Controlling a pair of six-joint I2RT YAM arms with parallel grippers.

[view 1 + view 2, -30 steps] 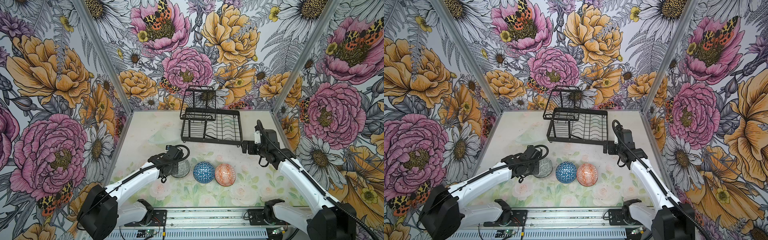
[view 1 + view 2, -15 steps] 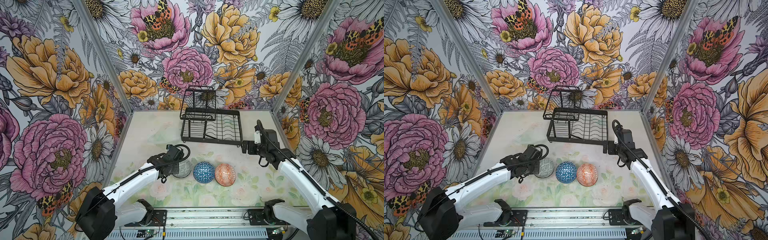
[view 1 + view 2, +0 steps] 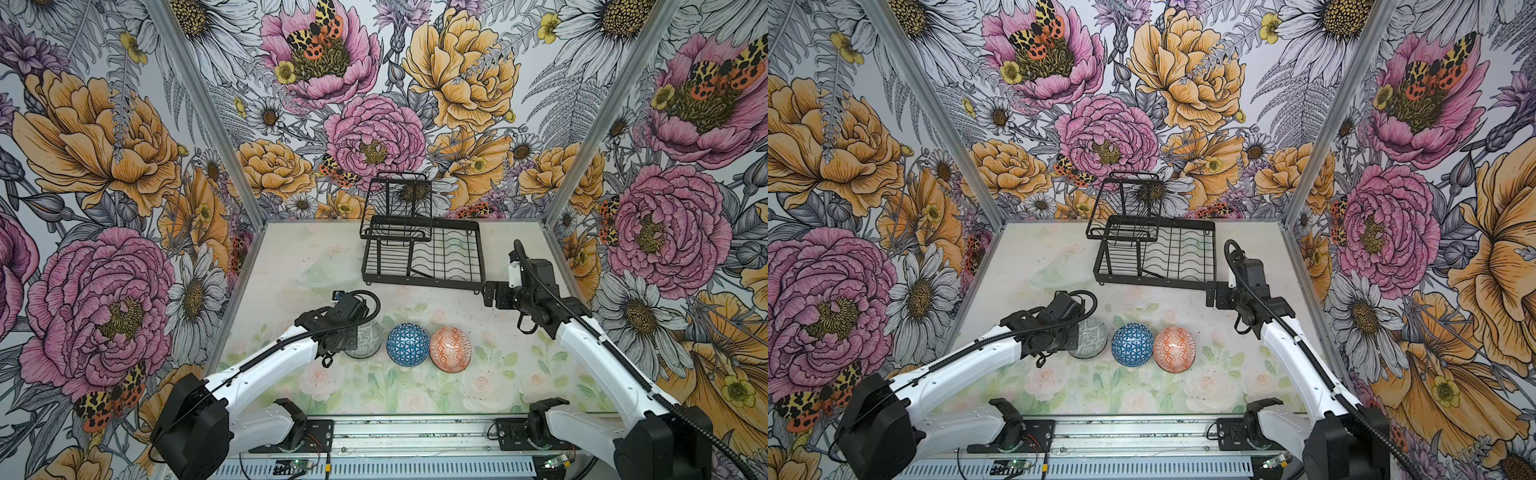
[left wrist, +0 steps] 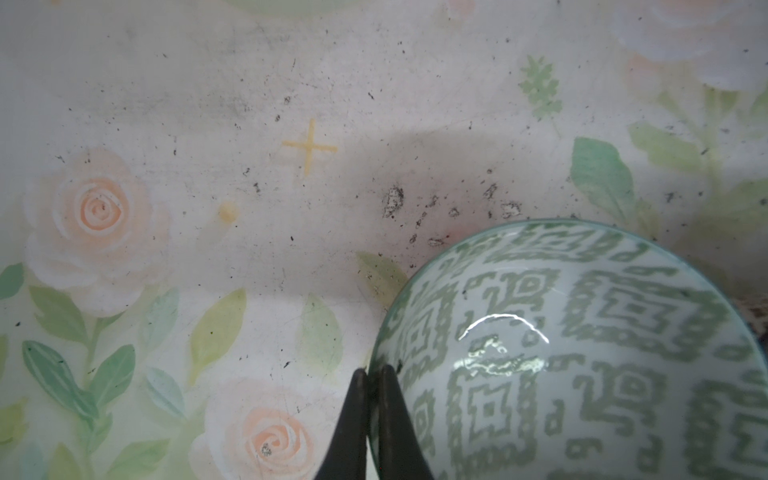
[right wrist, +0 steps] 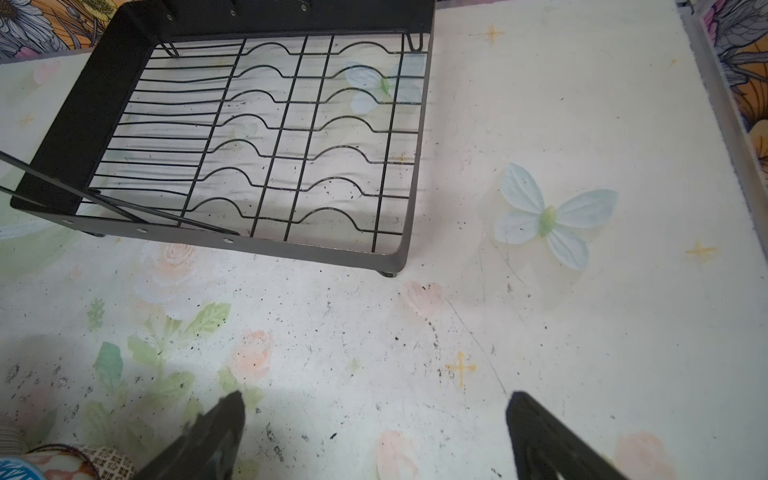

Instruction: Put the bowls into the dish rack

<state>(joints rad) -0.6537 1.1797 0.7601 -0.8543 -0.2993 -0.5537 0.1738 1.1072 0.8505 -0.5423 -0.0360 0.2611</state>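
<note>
Three bowls sit in a row near the table's front. The grey-green bowl (image 3: 369, 338) (image 3: 1091, 343) (image 4: 582, 353) is leftmost, the blue lattice bowl (image 3: 408, 345) (image 3: 1132, 345) is in the middle and the orange-white bowl (image 3: 450, 349) (image 3: 1174, 349) is on the right. My left gripper (image 3: 352, 337) (image 4: 374, 372) is shut on the grey-green bowl's near rim, one finger inside and one outside. A pale teal print on the table lies left of the dish rack (image 3: 419, 280) (image 3: 1154, 282) (image 5: 311, 249), which holds nothing. My right gripper (image 3: 489, 294) (image 5: 376, 401) stands open by the rack's front right corner.
The rack's taller wire basket tier (image 3: 395, 203) rises at its back left, close to the rear wall. Flowered walls close in the table on three sides. A metal rail (image 3: 415, 432) with both arm bases runs along the front edge.
My left gripper's jaws have closed the last bit onto the grey-green bowl's rim. The right arm and the other bowls have not moved.
</note>
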